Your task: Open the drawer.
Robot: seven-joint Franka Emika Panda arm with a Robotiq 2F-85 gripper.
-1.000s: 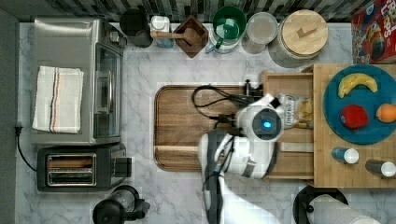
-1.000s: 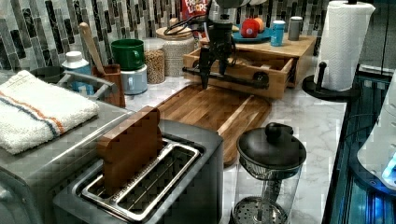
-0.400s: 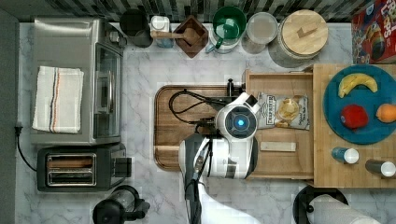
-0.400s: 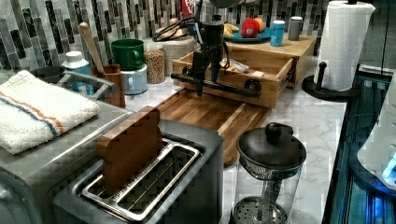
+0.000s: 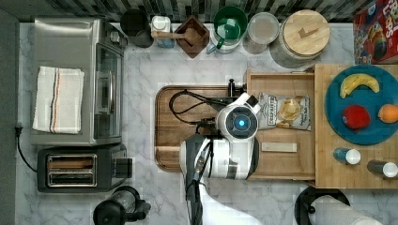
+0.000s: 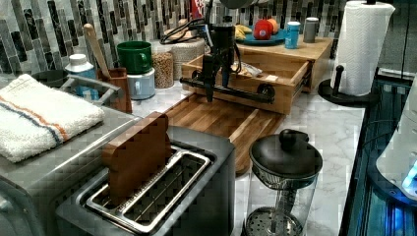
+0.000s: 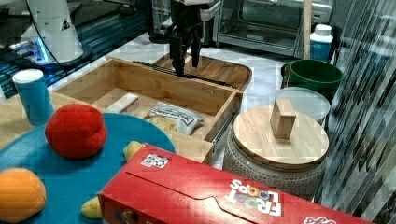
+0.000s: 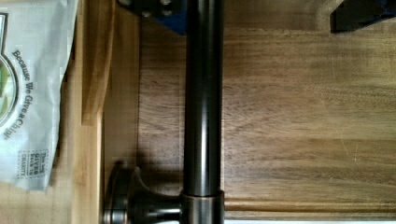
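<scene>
1. Left view: the pincer (image 6: 216,92) points straight down over the drawer (image 6: 255,101), which is light bamboo and stands pulled out from under a wooden top. The long black bar handle (image 6: 246,92) on its front passes between the two fingers, one on each side of the bar. Right below the pincer lies a darker brown cutting board (image 6: 221,120) on the marble bench (image 6: 314,128), and the drawer front hangs over the board's far edge. A toaster (image 6: 162,191) and a French press (image 6: 285,162) stand well apart on the near side of the pincer.

2. Right view: just in front of the pincer is the shallow rectangular tray of the drawer. It holds a chip bag (image 7: 175,116) and a small pale block (image 7: 123,102). A wooden-lidded jar (image 7: 280,135) stands near the drawer's corner, off to one side of the pincer.

3. Wrist view: the pincer is spread wide around the handle. One finger (image 8: 154,10) sits against the bar on the drawer side. The other finger (image 8: 362,14) stands clear of it over the cutting board. A round handle mount (image 8: 135,207) joins the bar to the drawer front.

4. Top view: the arm's wrist (image 5: 241,123) covers the drawer's front edge. The chip bag lies just beyond it inside the tray.
</scene>
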